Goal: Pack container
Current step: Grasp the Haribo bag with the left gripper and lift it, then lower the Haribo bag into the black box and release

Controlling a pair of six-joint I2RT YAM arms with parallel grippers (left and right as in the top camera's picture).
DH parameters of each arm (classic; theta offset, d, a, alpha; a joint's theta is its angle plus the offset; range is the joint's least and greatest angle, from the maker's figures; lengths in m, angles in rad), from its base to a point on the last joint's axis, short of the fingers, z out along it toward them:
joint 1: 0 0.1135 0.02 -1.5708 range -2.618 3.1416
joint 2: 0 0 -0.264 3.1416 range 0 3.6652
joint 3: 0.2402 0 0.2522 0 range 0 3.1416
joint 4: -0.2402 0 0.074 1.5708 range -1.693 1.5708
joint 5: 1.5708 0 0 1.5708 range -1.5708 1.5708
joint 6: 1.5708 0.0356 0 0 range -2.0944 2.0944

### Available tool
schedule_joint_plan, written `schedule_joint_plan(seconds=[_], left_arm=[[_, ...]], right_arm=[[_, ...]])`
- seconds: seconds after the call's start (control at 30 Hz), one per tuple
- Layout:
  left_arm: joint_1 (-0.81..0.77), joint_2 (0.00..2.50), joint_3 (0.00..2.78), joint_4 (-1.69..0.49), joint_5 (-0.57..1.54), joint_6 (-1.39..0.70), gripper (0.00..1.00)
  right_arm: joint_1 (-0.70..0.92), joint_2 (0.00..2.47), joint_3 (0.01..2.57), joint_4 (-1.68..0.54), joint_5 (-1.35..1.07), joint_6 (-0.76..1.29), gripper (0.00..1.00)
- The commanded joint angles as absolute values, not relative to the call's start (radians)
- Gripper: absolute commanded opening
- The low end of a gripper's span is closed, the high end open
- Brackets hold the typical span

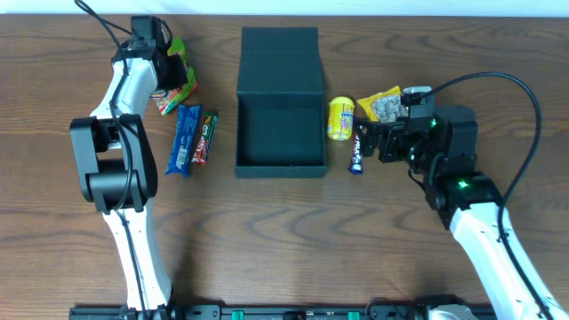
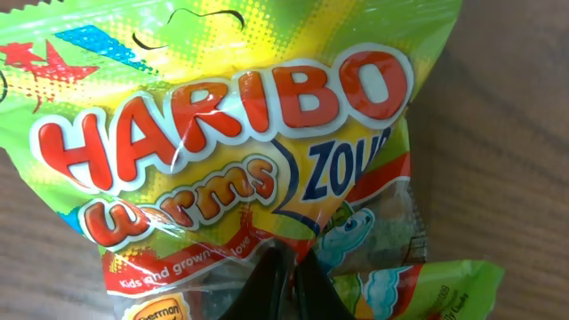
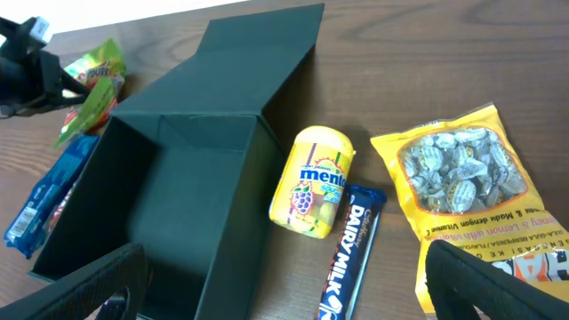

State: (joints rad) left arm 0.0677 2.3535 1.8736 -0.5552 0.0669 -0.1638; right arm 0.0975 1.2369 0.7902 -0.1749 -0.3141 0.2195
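The container [image 1: 280, 133] is a dark teal-black square box in the middle of the table, with its flap lid [image 1: 280, 55] laid open at the far side and nothing inside. It also shows in the right wrist view [image 3: 236, 222]. My left gripper [image 1: 164, 67] is far left of the box and shut on a green Haribo worms bag [image 1: 182, 78]. The bag [image 2: 231, 133] fills the left wrist view, pinched between the fingertips [image 2: 286, 280]. My right gripper [image 1: 373, 142] is open just right of the box. Its fingers [image 3: 293, 289] straddle a blue Dairy Milk bar [image 3: 351, 249].
A yellow Mentos bottle [image 1: 341, 118] and a yellow bag of wrapped sweets [image 1: 382, 105] lie right of the box, next to the Dairy Milk bar [image 1: 357, 153]. A blue packet [image 1: 185, 138] and a red bar [image 1: 206, 138] lie left of the box.
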Motion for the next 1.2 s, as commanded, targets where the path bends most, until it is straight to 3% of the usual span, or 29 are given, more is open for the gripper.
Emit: schedule_joint_plan(seconds=[0.0,0.3,0.63,0.9,1.17], left_arm=[[0.070,2.403,1.953,-0.632,-0.021,-0.168,0.06],[0.003,2.366,2.304,-0.813,-0.142,-0.047,0.06],[-0.241,2.273,2.418,-1.026,-0.168,-0.015,0.06],[-0.451,2.254,2.415,-1.299,-0.167,-0.331,0.06],[-0.559,2.254,2.394,-1.410,-0.199,-0.307,0.06]], right_arm=[[0.055,1.237,0.806,-0.176,-0.295,0.248,0.99],[-0.030,1.236,0.806,-0.163,-0.302,0.266,0.99],[-0.142,1.234,0.822,-0.131,-0.331,0.277,0.99],[-0.273,1.234,0.857,-0.132,-0.369,0.265,0.99],[-0.289,1.234,0.857,-0.131,-0.375,0.245,0.99]])
